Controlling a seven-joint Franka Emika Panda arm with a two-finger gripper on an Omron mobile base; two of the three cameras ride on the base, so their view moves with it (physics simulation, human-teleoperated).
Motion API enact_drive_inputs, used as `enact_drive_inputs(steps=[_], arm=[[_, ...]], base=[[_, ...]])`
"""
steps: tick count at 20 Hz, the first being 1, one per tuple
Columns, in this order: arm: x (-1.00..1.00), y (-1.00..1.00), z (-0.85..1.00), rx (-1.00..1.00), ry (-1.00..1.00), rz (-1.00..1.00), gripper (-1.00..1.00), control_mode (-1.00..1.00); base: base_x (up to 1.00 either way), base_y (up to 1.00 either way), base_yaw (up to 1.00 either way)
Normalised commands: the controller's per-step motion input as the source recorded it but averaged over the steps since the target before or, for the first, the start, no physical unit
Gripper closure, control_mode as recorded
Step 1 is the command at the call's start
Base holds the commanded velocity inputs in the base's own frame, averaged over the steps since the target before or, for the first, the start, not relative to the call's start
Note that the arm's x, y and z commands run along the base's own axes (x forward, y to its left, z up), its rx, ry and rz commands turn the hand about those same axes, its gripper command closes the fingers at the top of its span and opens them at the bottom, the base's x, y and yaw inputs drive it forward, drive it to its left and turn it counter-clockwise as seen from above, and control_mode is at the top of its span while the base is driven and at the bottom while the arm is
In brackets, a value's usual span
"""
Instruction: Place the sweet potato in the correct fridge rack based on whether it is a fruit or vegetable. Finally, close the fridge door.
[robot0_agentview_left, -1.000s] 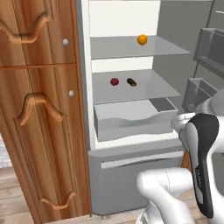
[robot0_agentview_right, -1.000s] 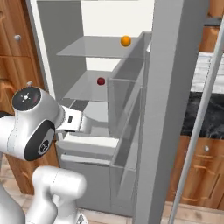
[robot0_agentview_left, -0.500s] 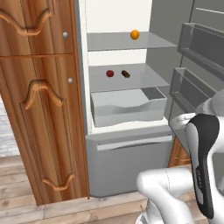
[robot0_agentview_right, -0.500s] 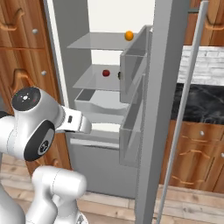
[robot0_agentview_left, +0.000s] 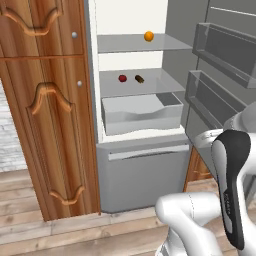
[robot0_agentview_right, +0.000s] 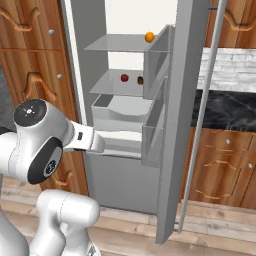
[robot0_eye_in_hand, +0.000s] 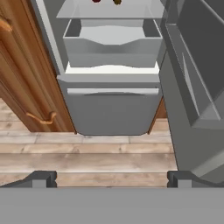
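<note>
Sweet potato (robot0_agentview_left: 139, 79): a small, oblong, dark brown tuber with an orange tinge, lying on the lower fridge rack (robot0_agentview_left: 165, 77), a flat translucent grey glass shelf. A round red ball (robot0_agentview_left: 122, 78) sits just beside it, at its 9 o'clock in the left base view. One rack up, a round orange ball (robot0_agentview_left: 149, 36) rests on a matching glass panel.

In the hand view the tuber (robot0_eye_in_hand: 117, 2) shows at the top edge, at about 12 o'clock from the gripper (robot0_eye_in_hand: 112, 178), well apart from it. The two dark fingertips (robot0_eye_in_hand: 40, 178) stand wide apart with nothing between them, over the pale plank floor.

Below the lower rack a deep grey drawer tub (robot0_agentview_left: 142, 114) with a wavy front lip juts forward; under it is the flat grey freezer drawer front (robot0_agentview_left: 142, 172). The fridge door (robot0_agentview_right: 177, 125) stands swung open, smooth grey, with a long vertical handle (robot0_agentview_right: 200, 115) and clear box-shaped bins (robot0_agentview_left: 220, 47). Carved wooden cabinet doors (robot0_agentview_left: 45, 110) with raised curved trim flank the fridge at 9 o'clock.
</note>
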Motion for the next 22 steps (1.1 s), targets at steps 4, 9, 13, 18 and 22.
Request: enact_drive_inputs(steps=[4, 9, 13, 18, 22], arm=[[0.0, 0.0, 0.0, 0.0, 0.0, 0.0, -1.0, 1.0], [0.0, 0.0, 0.0, 0.0, 0.0, 0.0, -1.0, 1.0], [0.0, 0.0, 0.0, 0.0, 0.0, 0.0, -1.0, -1.0], [-0.01, 0.0, 0.0, 0.0, 0.0, 0.0, -1.0, -1.0], [-0.18, 0.0, 0.0, 0.0, 0.0, 0.0, -1.0, -1.0]], base=[[-0.32, 0.0, 0.0], [-0.01, 0.0, 0.0], [0.0, 0.0, 0.0], [0.0, 0.0, 0.0], [0.0, 0.0, 0.0]])
